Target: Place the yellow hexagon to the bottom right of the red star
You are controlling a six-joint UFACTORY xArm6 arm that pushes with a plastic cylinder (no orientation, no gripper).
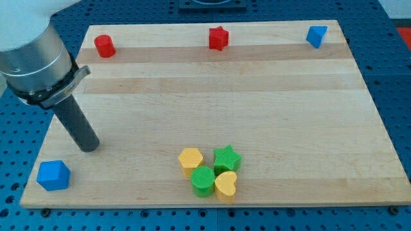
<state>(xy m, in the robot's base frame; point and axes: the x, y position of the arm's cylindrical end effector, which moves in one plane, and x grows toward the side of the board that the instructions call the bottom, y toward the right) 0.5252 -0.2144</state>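
Note:
The yellow hexagon (191, 158) lies near the view's bottom centre, touching a cluster of a green star (227, 157), a green cylinder (203, 180) and a yellow heart (225, 183). The red star (218, 38) sits at the view's top centre, far above the hexagon. My tip (88, 147) rests on the board at the view's left, well to the left of the yellow hexagon and apart from every block.
A red cylinder (104, 45) sits at the top left, a blue block (316, 36) at the top right, and a blue cube (52, 175) at the bottom left corner just below-left of my tip. The wooden board (257, 102) ends at blue matting.

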